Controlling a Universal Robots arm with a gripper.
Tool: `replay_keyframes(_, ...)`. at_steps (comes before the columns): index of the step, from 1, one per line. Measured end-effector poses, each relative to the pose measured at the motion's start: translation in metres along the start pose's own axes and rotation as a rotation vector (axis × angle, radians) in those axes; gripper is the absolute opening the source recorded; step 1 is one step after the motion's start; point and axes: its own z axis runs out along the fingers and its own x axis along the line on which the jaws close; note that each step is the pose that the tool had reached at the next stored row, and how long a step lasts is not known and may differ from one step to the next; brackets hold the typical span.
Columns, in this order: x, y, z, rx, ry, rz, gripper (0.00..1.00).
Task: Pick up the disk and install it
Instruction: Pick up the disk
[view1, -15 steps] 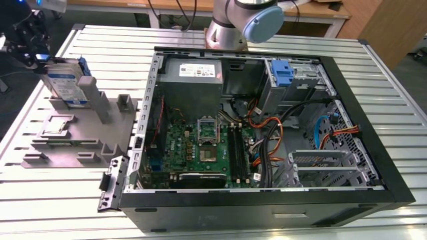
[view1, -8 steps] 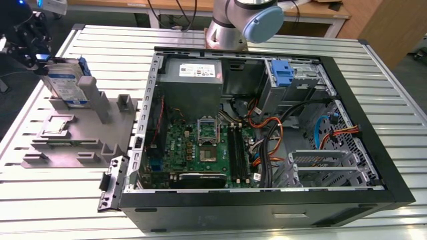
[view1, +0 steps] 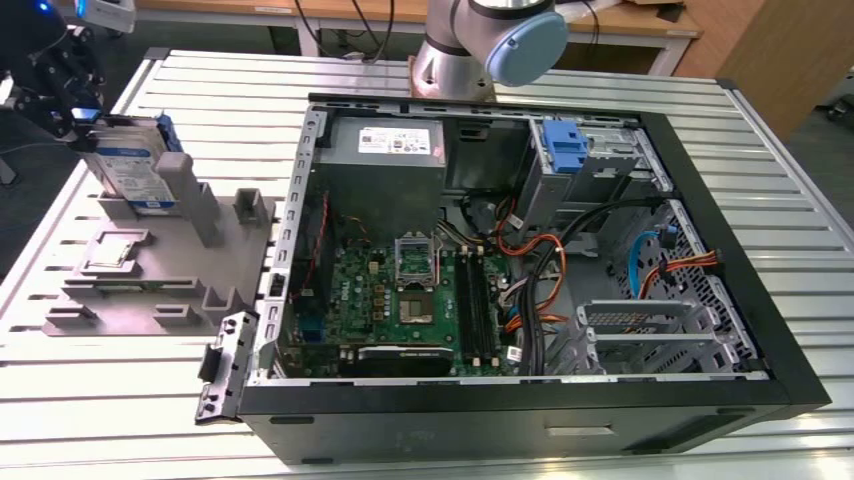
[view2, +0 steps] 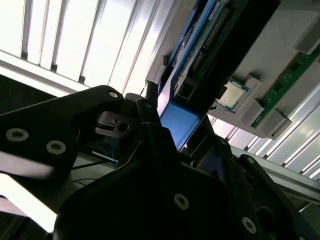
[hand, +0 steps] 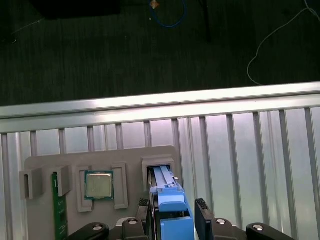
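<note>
Pick-up step: the claw (hand: 173, 209), jaws apart, straddles the upright disk (hand: 166, 186) in its grey holder (hand: 100, 156); freeing it needs a square grip.

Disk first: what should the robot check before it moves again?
1. Gripper lined up around the disk: ok.
2. Disk standing on edge in its slot of the grey holder: ok.
3. Firm grip on the disk: cannot tell.
4. CPU chip sits apart from the gripper: ok.
5. Computer case open, insides showing: ok.
6. Free bay for the disk: cannot tell.
</note>
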Motion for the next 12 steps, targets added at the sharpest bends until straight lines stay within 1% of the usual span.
replay_keyframes(2, 0.0000, 0.0001, 0.0002, 0.0006, 0.0054, 0.000, 0.48)
replay_keyframes(3, 0.0001, 0.0001, 0.0002, 0.0006, 0.0061, 0.000, 0.48)
replay_keyframes(12, 0.0009, 0.0000, 0.0018, 0.0007, 0.0065, 0.000, 0.48)
